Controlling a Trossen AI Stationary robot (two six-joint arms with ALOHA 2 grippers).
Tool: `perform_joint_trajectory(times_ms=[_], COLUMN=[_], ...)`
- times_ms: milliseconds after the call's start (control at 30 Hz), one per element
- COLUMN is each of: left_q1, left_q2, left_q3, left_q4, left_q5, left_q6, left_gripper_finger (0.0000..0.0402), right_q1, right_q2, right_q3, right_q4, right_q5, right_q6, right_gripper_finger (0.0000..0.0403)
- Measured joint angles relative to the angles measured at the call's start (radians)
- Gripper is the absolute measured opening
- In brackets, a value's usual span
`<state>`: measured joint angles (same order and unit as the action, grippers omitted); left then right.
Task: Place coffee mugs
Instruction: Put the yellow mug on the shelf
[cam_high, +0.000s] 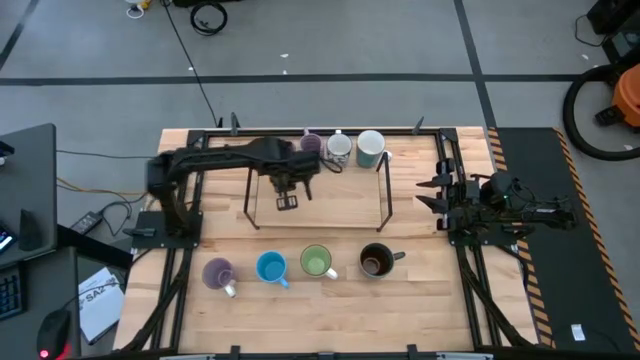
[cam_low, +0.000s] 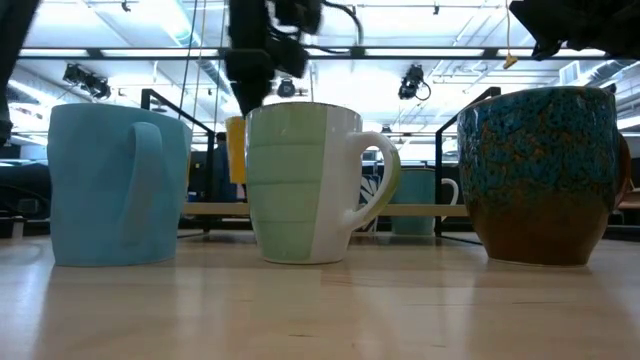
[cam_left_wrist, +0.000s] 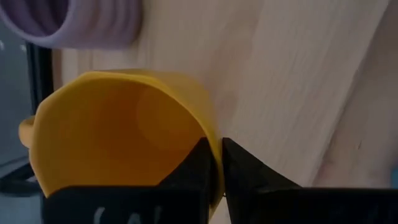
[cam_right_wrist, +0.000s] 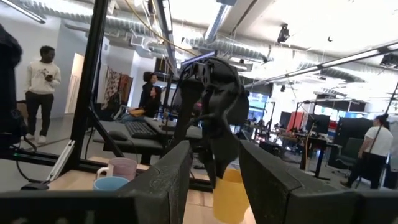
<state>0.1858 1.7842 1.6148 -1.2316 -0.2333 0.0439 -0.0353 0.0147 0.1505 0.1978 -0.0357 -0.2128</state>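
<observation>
The wooden table (cam_high: 330, 300) is spanned at its far half by a black wire frame (cam_high: 318, 190), above whose left part the left gripper (cam_left_wrist: 213, 163) is held, its fingers clamped on the rim of the orange mug (cam_left_wrist: 121, 134), one inside the wall and one outside. The orange mug is seen to be empty and appears lifted off the table. Just beyond the left gripper, along the far edge, the purple mug (cam_high: 310, 144), the white patterned mug (cam_high: 339, 148) and the pale white-teal mug (cam_high: 371, 147) are lined up; their contents cannot be made out. Well nearer than the left gripper, a row is formed by the lavender mug (cam_high: 218, 272), the bright blue mug (cam_high: 271, 267), the light green mug (cam_high: 316, 261) and the dark brown-black mug (cam_high: 376, 260), all upright and apparently empty. The right gripper (cam_right_wrist: 214, 165) is parked at the table's right edge, its fingers apart, nothing between them.
</observation>
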Motion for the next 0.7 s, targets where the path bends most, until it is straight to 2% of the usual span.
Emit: perform_joint_trajectory(times_ms=[167, 267, 500, 700], left_q1=[-0.024, -0.021, -0.027, -0.023], left_q2=[-0.197, -0.254, -0.258, -0.246], left_q3=[-0.209, -0.277, -0.300, -0.314], left_q4=[0.149, 0.152, 0.160, 0.190], left_q5=[0.038, 0.075, 0.073, 0.055], left_q6=[0.158, 0.215, 0.392, 0.337], left_gripper_finger=[0.0026, 0.0026, 0.0026, 0.0026], right_q1=[0.000, 0.000, 0.000, 0.000], right_q2=[0.000, 0.000, 0.000, 0.000], right_q3=[0.000, 0.000, 0.000, 0.000], right_q4=[0.018, 0.020, 0.026, 0.020], right_q5=[-0.010, -0.009, -0.003, -0.007], right_q6=[-0.003, -0.006, -0.007, -0.008], right_gripper_finger=[0.0144, 0.0144, 0.0144, 0.0144])
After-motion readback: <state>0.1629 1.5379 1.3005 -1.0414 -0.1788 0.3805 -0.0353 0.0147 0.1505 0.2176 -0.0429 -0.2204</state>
